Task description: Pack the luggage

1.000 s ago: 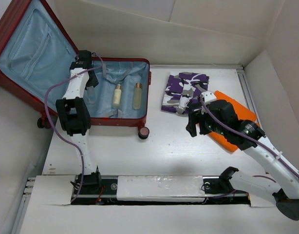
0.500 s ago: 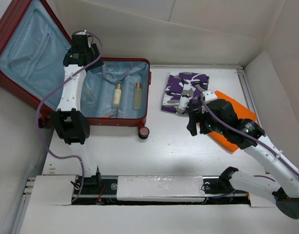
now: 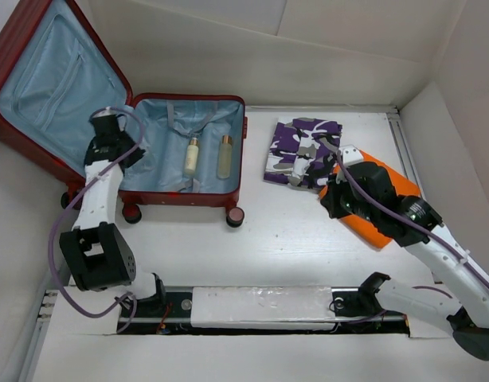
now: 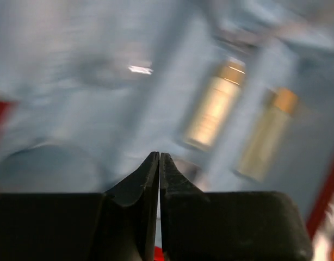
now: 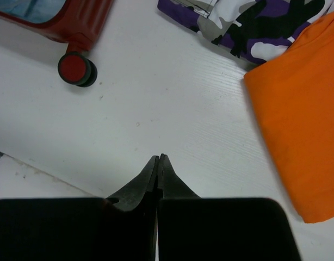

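The luggage is a dark red suitcase lying open at the back left, lid leaning back, light blue lining showing. Two pale bottles lie in its base; the blurred left wrist view shows them as bottles ahead and to the right. My left gripper hangs over the base's left side, shut and empty. My right gripper is shut and empty above bare table, beside an orange folded cloth and near a purple camouflage cloth.
A dark suitcase wheel sticks out at the base's near right corner, another wheel at the near left. White walls close in the table at the back and right. The arm bases sit on a rail at the near edge.
My left arm rose over the base's left side, and its jaws closed. My right gripper closed and shifted slightly right toward the orange cloth.
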`<state>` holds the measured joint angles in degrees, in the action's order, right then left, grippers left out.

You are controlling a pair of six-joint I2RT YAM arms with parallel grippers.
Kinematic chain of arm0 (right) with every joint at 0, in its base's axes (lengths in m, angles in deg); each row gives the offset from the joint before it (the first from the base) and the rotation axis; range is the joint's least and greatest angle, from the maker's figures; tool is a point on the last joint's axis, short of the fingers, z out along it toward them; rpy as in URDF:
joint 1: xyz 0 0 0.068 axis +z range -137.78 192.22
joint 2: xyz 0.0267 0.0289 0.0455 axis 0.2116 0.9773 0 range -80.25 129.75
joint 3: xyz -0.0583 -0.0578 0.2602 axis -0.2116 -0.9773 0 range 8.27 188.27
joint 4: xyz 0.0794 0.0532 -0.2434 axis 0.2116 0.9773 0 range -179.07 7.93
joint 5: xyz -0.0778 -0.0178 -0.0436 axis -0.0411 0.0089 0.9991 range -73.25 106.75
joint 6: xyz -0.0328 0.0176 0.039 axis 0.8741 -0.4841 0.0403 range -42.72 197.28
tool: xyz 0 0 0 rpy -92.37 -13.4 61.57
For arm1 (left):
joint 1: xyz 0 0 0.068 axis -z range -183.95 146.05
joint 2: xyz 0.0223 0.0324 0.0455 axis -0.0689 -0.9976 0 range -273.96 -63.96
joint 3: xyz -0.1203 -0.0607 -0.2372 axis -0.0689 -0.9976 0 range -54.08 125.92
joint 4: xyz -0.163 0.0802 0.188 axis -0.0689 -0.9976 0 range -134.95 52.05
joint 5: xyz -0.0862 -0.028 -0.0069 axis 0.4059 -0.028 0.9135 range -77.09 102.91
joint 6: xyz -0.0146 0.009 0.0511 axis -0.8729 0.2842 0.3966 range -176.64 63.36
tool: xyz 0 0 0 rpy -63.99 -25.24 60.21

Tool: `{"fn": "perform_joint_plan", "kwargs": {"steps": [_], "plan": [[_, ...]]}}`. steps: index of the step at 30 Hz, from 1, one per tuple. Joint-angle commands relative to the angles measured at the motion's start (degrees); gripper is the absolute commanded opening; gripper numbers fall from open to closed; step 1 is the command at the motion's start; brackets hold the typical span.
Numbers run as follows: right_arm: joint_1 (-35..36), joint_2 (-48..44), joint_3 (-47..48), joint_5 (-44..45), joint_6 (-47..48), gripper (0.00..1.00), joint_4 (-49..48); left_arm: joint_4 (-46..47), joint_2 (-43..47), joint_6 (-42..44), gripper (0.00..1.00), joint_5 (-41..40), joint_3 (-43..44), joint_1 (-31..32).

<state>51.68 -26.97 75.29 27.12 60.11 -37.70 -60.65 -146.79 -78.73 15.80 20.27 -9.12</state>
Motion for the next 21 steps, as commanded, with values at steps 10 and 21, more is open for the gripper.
{"fn": "perform_joint_plan", "kwargs": {"steps": [10,21], "plan": [[0.79,-2.65,-2.86,-1.93,0.73,0.00,-1.80,4.24,-10.32,-4.72,0.00,3.87,5.44,-9.07],[0.79,0.68,-2.25,-0.70,2.32,0.00,-1.28,1.79,-25.97,-4.19,0.00,5.81,22.39,-8.45]]}}
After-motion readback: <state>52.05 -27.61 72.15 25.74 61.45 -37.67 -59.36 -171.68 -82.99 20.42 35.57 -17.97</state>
